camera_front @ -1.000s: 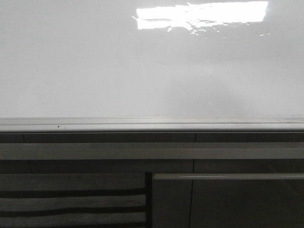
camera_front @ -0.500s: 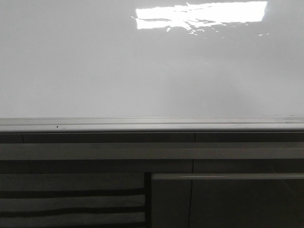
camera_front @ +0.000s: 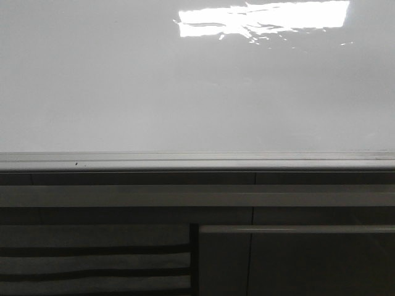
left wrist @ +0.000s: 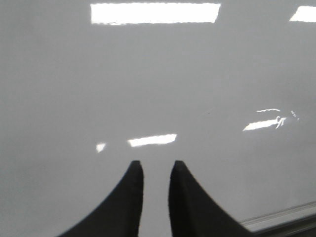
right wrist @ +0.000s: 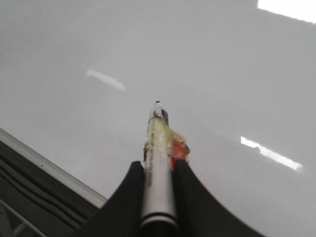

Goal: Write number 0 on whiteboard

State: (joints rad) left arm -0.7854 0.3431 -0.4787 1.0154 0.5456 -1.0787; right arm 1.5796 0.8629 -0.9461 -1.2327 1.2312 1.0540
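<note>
The whiteboard (camera_front: pixel 185 92) is a glossy white board with bright light reflections and a silver-grey frame edge (camera_front: pixel 197 161). It fills the left wrist view (left wrist: pixel 158 74) and the right wrist view (right wrist: pixel 222 74). No number 0 shows on it in any view. My right gripper (right wrist: pixel 158 165) is shut on a white marker pen (right wrist: pixel 158 168) with tape and a red patch near its front; its black tip (right wrist: pixel 158 103) points at the board. My left gripper (left wrist: pixel 156 165) hangs over the board, its jaws a narrow gap apart with nothing between them. Neither gripper shows in the front view.
Dark grey panelled furniture (camera_front: pixel 278 259) with pale horizontal bars stands below the board's frame in the front view. The frame edge also shows in the left wrist view (left wrist: pixel 281 217) and the right wrist view (right wrist: pixel 49 170).
The front view shifts very slightly between frames; the board stays blank and nothing else visibly moves.
</note>
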